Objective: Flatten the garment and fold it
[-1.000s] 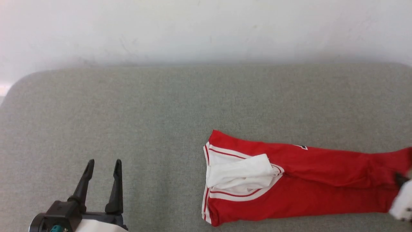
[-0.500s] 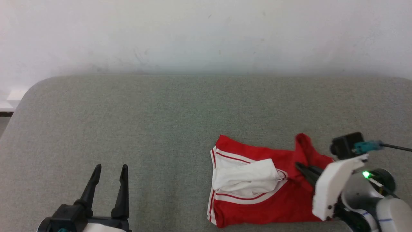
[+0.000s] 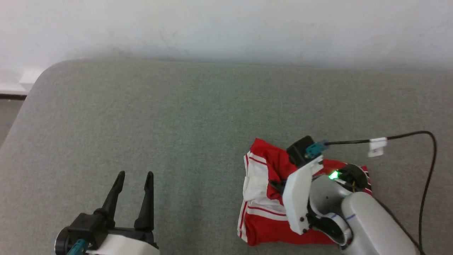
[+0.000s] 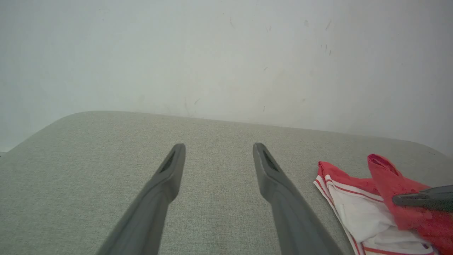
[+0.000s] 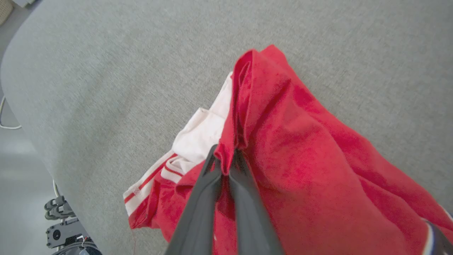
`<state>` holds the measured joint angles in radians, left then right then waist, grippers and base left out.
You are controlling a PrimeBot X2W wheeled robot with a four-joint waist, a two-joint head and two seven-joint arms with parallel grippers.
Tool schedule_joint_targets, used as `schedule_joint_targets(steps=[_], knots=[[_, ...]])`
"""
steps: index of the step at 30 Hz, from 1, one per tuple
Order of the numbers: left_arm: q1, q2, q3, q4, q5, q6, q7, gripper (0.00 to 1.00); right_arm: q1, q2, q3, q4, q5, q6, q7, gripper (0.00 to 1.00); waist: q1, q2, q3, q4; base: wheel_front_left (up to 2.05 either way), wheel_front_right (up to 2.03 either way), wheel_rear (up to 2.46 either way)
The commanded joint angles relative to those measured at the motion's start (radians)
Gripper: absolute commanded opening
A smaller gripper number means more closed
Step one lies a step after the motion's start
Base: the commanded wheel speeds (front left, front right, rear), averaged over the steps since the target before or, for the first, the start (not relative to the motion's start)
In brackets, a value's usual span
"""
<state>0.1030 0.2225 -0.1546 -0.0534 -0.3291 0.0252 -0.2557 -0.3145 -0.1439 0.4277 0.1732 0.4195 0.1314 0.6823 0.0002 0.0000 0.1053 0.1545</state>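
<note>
We are at a flat grey fabric-covered surface point(image 3: 177, 117) with rounded corners, set against a plain white wall point(image 3: 226, 24). The garment point(image 3: 263, 226), a bright red thin piece of sportswear with white panels and red-and-white striped trim, lies bunched on the near right part of this surface. In the head view its left end is a white panel edged with stripes, and red cloth is doubled over on top of it.

Our right fingers point(image 5: 209, 177), two long dark ones, are pressed nearly together. They pinch a fold of the red cloth between their tips, above the white panel. From that pinch the red fabric rises in a creased ridge and drapes away to the right in the right wrist view. The right arm's pale wrist sits over the middle of the garment in the head view, with a small green light point(image 3: 333, 175) glowing on it. A thin black cable point(image 3: 428, 170) loops from it across the surface to the right.

Our left fingers point(image 3: 146, 198) stand spread wide apart and hold nothing. They hover over bare grey cloth at the near left, well apart from the garment. In the left wrist view the garment lies off to their right, and a raised red fold there meets the dark tip of one of the right fingers.
</note>
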Motion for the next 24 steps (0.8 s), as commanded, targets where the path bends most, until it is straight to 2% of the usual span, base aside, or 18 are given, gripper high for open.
schedule_joint_targets(steps=[1, 5, 6, 7, 8, 9, 10, 13, 17, 21, 24], knots=[[-0.018, -0.006, -0.001, 0.005, -0.007, -0.008, -0.003, 1.0, -0.023, 0.01, 0.012, 0.027, -0.014, -0.001, -0.01, 0.0, -0.0002, 0.0, 0.021, 0.021, 0.0, 0.0, 0.0], [-0.036, -0.018, -0.005, 0.021, -0.008, -0.015, -0.004, 1.0, -0.067, 0.045, 0.03, 0.161, -0.047, -0.001, -0.028, 0.0, -0.0002, 0.0, 0.034, 0.035, 0.0, 0.0, 0.0], [-0.04, -0.021, -0.006, 0.026, -0.008, -0.016, -0.005, 1.0, -0.076, 0.052, 0.032, 0.194, -0.055, -0.001, -0.027, 0.06, -0.0002, 0.0, 0.036, 0.039, 0.0, 0.0, 0.0], [-0.043, -0.023, -0.007, 0.03, -0.007, -0.018, -0.005, 1.0, -0.084, 0.059, 0.031, 0.227, -0.062, -0.001, -0.025, 0.28, -0.0002, 0.0, 0.037, 0.041, 0.0, 0.0, 0.0], [-0.046, -0.026, -0.008, 0.034, -0.007, -0.02, -0.005, 1.0, -0.091, 0.066, 0.027, 0.258, -0.07, -0.001, -0.025, 0.45, -0.0002, 0.0, 0.037, 0.043, 0.0, 0.0, 0.0], [-0.049, -0.029, -0.01, 0.038, -0.006, -0.021, -0.005, 1.0, -0.1, 0.07, 0.028, 0.285, -0.079, -0.001, -0.026, 0.91, -0.0002, 0.0, 0.038, 0.045, 0.0, 0.0, 0.0], [-0.052, -0.031, -0.011, 0.042, -0.006, -0.023, -0.005, 1.0, -0.109, 0.074, 0.03, 0.305, -0.085, -0.001, -0.029, 1.0, -0.0002, 0.0, 0.038, 0.046, 0.0, 0.0, 0.0], [-0.054, -0.037, -0.01, 0.051, -0.007, -0.026, -0.005, 1.0, -0.134, 0.084, 0.024, 0.329, -0.066, -0.001, -0.062, 1.0, -0.0002, 0.0, 0.034, 0.04, 0.0, 0.0, 0.0], [-0.042, -0.035, -0.005, 0.057, -0.008, -0.028, -0.006, 1.0, -0.15, 0.08, 0.029, 0.288, -0.02, -0.001, -0.082, 1.0, -0.0002, 0.0, 0.024, 0.016, 0.0, 0.0, 0.0], [-0.032, -0.037, -0.001, 0.051, -0.008, -0.025, -0.006, 1.0, -0.114, 0.013, -0.019, 0.168, 0.025, -0.001, -0.095, 1.0, -0.0002, 0.0, 0.02, -0.011, 0.0, 0.0, 0.0], [-0.025, -0.032, 0.004, 0.041, -0.008, -0.023, -0.006, 1.0, -0.044, -0.054, -0.107, 0.048, 0.025, -0.001, -0.104, 1.0, -0.0002, 0.0, 0.027, -0.03, 0.0, 0.0, 0.0]])
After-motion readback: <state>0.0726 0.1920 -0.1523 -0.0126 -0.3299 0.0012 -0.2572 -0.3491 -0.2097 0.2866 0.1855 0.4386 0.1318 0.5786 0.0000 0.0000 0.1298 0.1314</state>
